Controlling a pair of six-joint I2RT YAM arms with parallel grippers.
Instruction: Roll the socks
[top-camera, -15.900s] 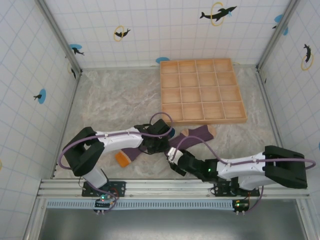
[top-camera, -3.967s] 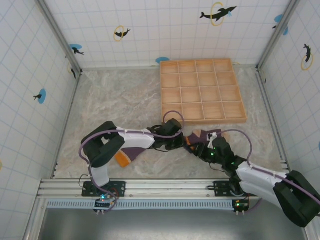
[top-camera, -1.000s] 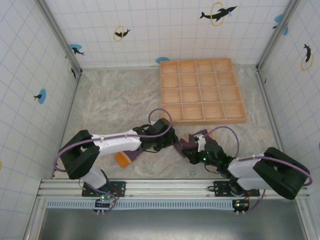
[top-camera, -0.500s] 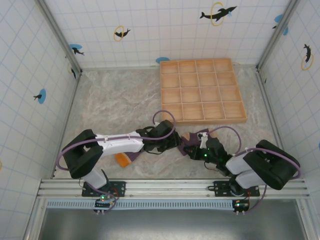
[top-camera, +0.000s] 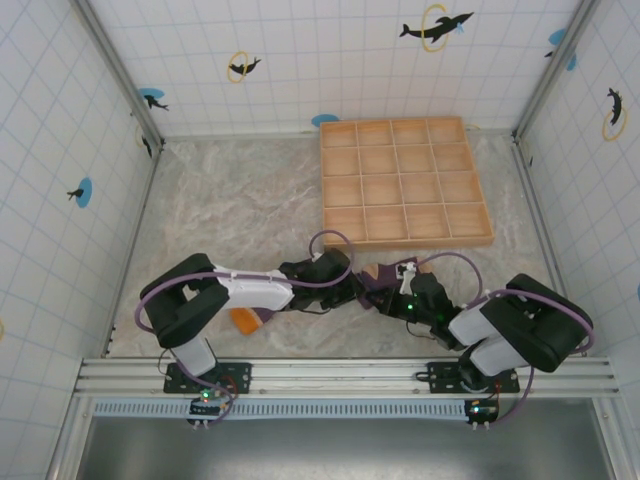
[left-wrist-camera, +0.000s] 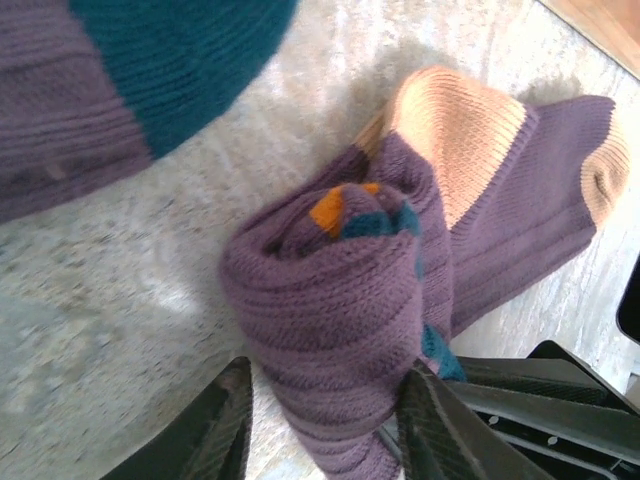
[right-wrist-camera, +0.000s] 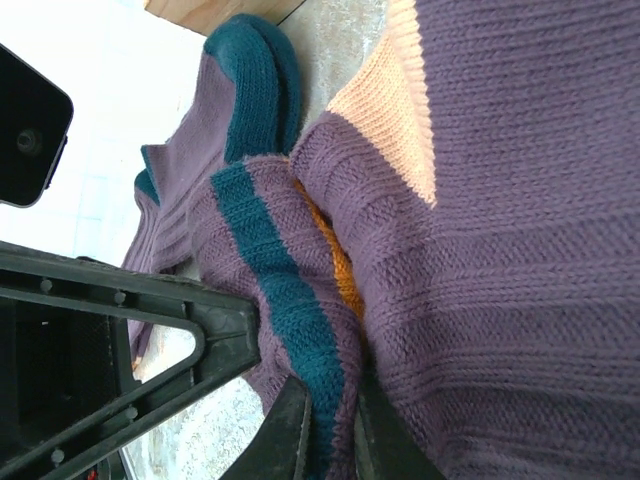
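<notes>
Left wrist view: sock roll (left-wrist-camera: 340, 300) is wound several turns, with orange and teal at its core. A flat purple tail (left-wrist-camera: 520, 190) with peach patches lies unrolled on its far-right side. Left gripper (left-wrist-camera: 325, 375) straddles the roll, jaws narrowed to either side; can't tell if it's clamping. Right gripper (right-wrist-camera: 330, 400) is pinched closed on the roll's teal-striped outer layer. Top view: roll sits centre, just near of the wooden tray (top-camera: 408, 241). My read: past halfway, tail left to wind in.
</notes>
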